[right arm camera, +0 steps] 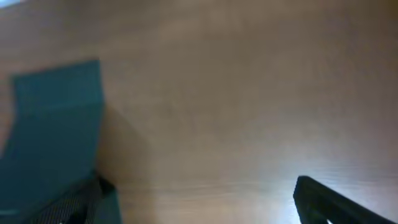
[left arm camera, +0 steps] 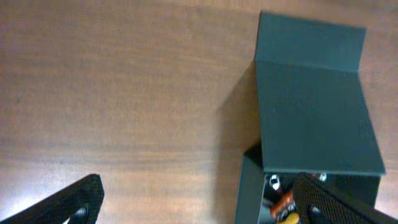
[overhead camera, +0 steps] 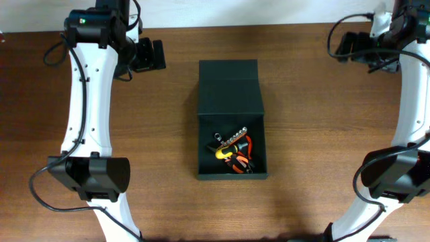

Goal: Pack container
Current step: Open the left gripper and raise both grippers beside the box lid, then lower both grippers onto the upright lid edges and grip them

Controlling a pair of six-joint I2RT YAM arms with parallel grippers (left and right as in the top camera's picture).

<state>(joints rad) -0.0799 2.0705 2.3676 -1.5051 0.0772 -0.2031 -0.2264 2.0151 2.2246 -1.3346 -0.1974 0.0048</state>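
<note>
The black container (overhead camera: 232, 97) stands at the table's middle with its flap lid folded open beyond its far edge. Several hand tools (overhead camera: 233, 151) with orange, yellow and metal parts lie inside it. My left gripper (overhead camera: 149, 55) is open and empty at the far left, well apart from the box. My right gripper (overhead camera: 351, 46) is open and empty at the far right. The left wrist view shows the lid (left arm camera: 314, 118) and tools (left arm camera: 283, 204) beyond open fingers (left arm camera: 202, 205). The right wrist view shows the lid (right arm camera: 53, 137) at left between spread fingers (right arm camera: 199, 199).
Brown wooden table (overhead camera: 168, 154) all round the box. The arms' white links and black bases stand at the near left (overhead camera: 91, 176) and near right (overhead camera: 396, 175). The table's far edge runs just behind both grippers.
</note>
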